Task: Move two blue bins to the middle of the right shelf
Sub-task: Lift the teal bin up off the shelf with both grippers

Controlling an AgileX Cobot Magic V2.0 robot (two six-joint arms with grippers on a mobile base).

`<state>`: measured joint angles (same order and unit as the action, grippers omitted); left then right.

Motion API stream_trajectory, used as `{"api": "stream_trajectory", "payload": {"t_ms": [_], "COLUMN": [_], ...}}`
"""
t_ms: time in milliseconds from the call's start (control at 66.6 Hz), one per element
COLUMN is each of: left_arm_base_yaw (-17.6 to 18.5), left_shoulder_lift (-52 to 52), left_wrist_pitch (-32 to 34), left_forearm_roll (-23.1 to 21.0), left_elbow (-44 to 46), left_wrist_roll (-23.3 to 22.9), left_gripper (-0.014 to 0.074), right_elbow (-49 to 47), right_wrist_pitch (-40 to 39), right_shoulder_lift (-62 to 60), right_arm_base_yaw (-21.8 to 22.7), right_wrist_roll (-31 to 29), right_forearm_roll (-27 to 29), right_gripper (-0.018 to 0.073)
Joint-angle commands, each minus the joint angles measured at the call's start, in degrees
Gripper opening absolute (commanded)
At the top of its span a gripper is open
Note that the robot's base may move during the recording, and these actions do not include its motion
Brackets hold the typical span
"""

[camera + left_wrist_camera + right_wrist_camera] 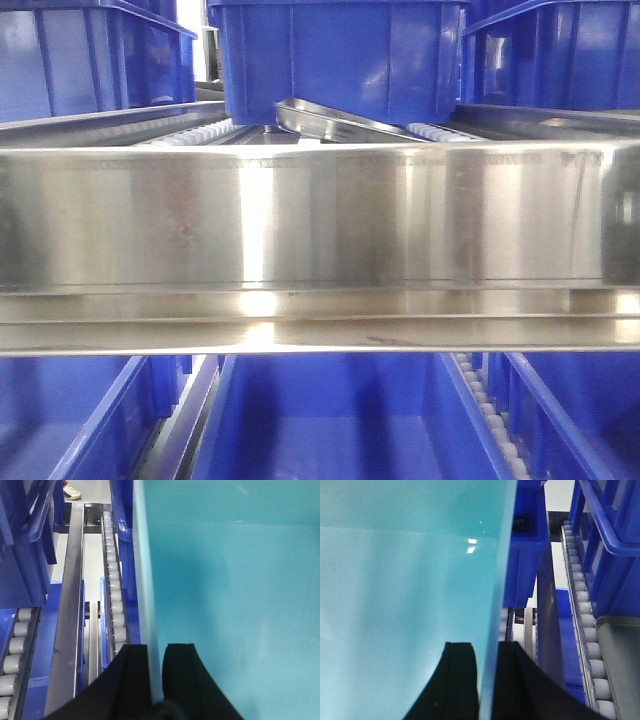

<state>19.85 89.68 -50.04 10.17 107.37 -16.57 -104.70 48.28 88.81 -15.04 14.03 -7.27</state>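
Note:
One blue bin (pixel 340 60) sits high in the middle of the front view, just behind the wide shiny front rail of the right shelf middle (pixel 320 215). In the wrist views its inside looks teal. My left gripper (pixel 156 647) is shut on the bin's left wall (pixel 144 580), with one black finger outside and one inside. On the opposite side, my right gripper (pixel 487 645) is shut on the bin's right wall (pixel 497 580) in the same way. Neither gripper shows in the front view. I cannot tell whether the bin rests on the rollers.
More blue bins stand on the same level at the left (pixel 80 60) and right (pixel 560 50), and others on the level below (pixel 330 420). Roller tracks (pixel 112 580) (pixel 580 595) run along both sides of the held bin. A tilted shiny steel piece (pixel 330 120) lies under it.

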Motion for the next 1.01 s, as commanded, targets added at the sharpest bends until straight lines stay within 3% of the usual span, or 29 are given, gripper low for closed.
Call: {"api": "stream_trajectory", "payload": {"t_ms": [0,510,991], "left_arm_base_yaw": [-0.14,-0.14,-0.14], "left_shoulder_lift": [-0.76,-0.76,-0.76], "left_wrist_pitch": [3.48,3.48,4.04], "left_forearm_roll": [-0.13,-0.13,-0.16], "left_elbow": [0.88,0.88,0.88], "left_wrist_roll": [0.52,0.52,0.52], "left_gripper": [-0.0111,-0.0111,-0.0111], "right_elbow": [-0.78,-0.78,-0.78], "right_wrist_pitch": [-2.94,-2.92,-7.95], "right_shoulder_lift": [-1.03,-1.03,-1.03], "right_arm_base_yaw": [-0.01,-0.01,-0.01], "right_wrist_roll": [-1.31,-1.31,-1.31], "right_forearm_roll": [0.01,0.45,0.45], "right_gripper": [-0.0162,-0.0162,-0.0162]}}
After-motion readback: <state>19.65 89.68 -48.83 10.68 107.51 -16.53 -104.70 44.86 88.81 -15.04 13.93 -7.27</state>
